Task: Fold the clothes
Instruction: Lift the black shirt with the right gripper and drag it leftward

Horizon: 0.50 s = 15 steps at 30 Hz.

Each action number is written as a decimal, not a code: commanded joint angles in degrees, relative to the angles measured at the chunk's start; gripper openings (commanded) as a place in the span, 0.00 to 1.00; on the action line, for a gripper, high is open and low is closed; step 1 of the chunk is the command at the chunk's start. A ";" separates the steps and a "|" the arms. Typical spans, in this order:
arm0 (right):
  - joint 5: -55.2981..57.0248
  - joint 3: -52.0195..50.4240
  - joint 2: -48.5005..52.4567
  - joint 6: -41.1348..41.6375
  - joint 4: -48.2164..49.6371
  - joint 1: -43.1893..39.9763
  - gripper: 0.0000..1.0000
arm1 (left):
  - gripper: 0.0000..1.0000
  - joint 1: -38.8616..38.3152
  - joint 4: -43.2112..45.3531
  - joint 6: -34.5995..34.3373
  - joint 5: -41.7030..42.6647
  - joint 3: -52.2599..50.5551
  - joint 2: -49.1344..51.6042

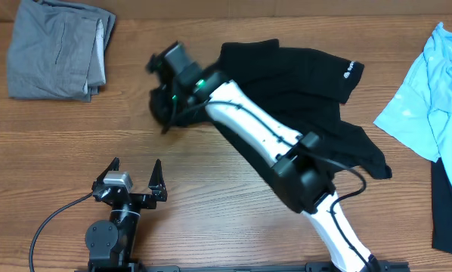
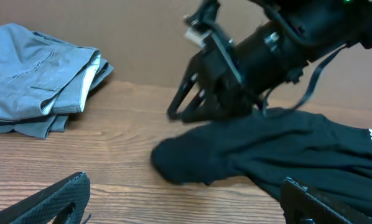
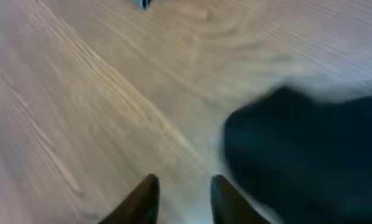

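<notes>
Wood-grain table (image 1: 60, 143) fills the overhead view, with bare board along the front and left. A folded grey garment (image 1: 56, 49) lies in the far left corner. The black T-shirt (image 1: 301, 83) is spread crumpled across the middle, and a light-blue shirt (image 1: 430, 98) runs off the right edge. The right arm (image 1: 249, 125) crosses the T-shirt, its right gripper (image 1: 165, 119) at the bunched left end. The left gripper (image 1: 135, 168) sits near the front edge, well apart from the cloth, with its jaws wide.

From the left wrist, open wood separates the spread fingers (image 2: 55, 199) from the T-shirt's rounded end, with the right gripper just above it.

The right wrist view is blurred. Its fingers (image 3: 142, 199) stand slightly apart over bare wood, holding nothing, with black cloth just to the right.
</notes>
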 commanded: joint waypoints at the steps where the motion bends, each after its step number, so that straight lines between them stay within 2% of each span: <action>1: 6.16 4.37 -3.13 0.28 -1.62 -1.95 0.41 | 1.00 -0.26 -0.15 1.29 -0.55 -0.20 -0.42; 4: 11.69 8.57 -4.44 0.26 -6.29 -4.68 0.46 | 1.00 -0.26 -0.15 1.29 -0.55 -0.20 -0.42; 7: 16.46 13.94 -6.08 0.26 -12.74 -8.72 0.84 | 1.00 -0.26 -0.15 1.29 -0.55 -0.20 -0.42; 10: 17.66 18.38 -7.65 0.28 -21.18 -13.57 1.00 | 1.00 -0.26 -0.15 1.29 -0.55 -0.20 -0.42; 15: 16.72 19.96 -9.16 0.31 -38.14 -22.08 1.00 | 1.00 -0.26 -0.15 1.29 -0.55 -0.20 -0.42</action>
